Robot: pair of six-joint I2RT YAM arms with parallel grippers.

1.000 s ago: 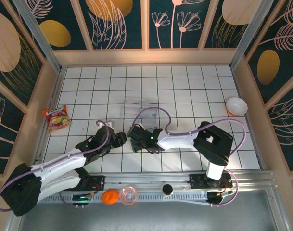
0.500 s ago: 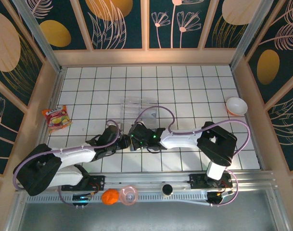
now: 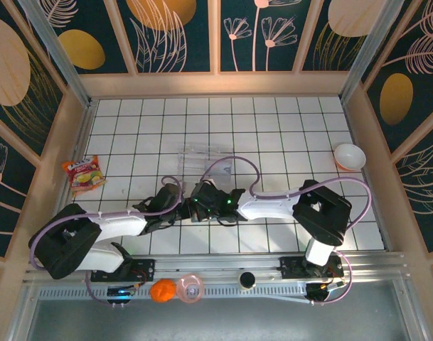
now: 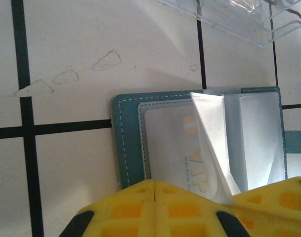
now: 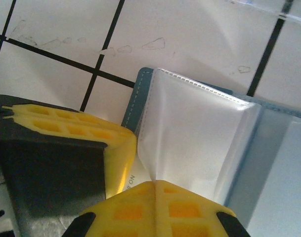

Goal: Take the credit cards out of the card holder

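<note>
From above, the left arm's fingers point(image 3: 178, 207) and the right arm's fingers point(image 3: 195, 204) met tip to tip near the middle of the tiled bench point(image 3: 273, 128). The card holder lay beneath them and could not be made out there. A clear plastic tray point(image 3: 202, 159) sat just beyond them. A snack packet point(image 3: 83, 174) lay at the left edge and a white bowl point(image 3: 349, 156) at the right edge.

In the left wrist view, the teal card holder point(image 4: 128, 133) lay open and flat on the tiles. A pale credit card point(image 4: 170, 143) marked "VIP" was tucked in its left pocket. One clear sleeve point(image 4: 212, 133) stood lifted above the card. The left yellow pads point(image 4: 120, 210) were pressed together with no gap, over the holder's near edge. Whether they pinched anything could not be told.

In the right wrist view, the right pads point(image 5: 190, 207) were closed tight on the lower corner of that sleeve, which rose in a taut fold from the holder's teal border. One left pad rested just beside them, against the holder's left edge.
</note>
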